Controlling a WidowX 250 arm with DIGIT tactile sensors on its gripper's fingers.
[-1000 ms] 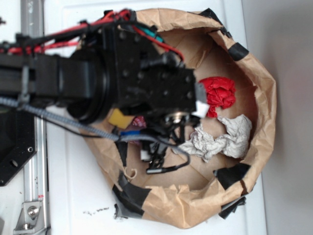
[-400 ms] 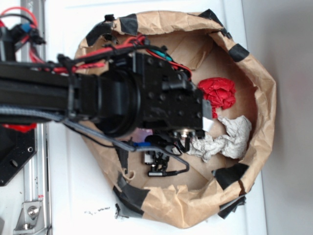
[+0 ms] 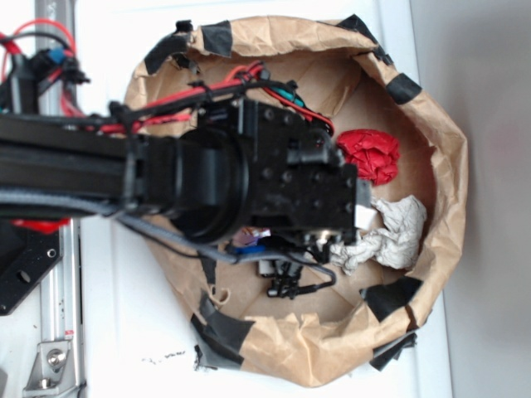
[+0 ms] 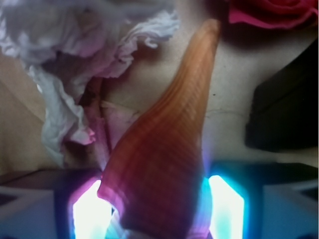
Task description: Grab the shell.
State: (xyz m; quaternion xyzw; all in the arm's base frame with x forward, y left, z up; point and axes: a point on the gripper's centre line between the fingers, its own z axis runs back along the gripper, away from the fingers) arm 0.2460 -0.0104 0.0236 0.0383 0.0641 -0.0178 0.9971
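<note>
The shell fills the wrist view: glossy, orange-brown and finely ridged. Its tapering tail points away toward the top. Its wide body lies between the two glowing pads of my gripper. The pads stand apart on either side, with a thin lit gap on the right, so the gripper is open around the shell. In the exterior view the black wrist and gripper reach down into the brown paper bag. There they hide the shell.
White crumpled paper lies just left of the shell. A red crumpled piece sits beyond its tail. Black tape patches the bag rim on the right. A small black part with a cable is fixed to my wrist, nearer the bag's lower wall.
The arm has moved right and down into the bag. It now covers the yellow piece seen earlier and overlaps the white paper's edge.
</note>
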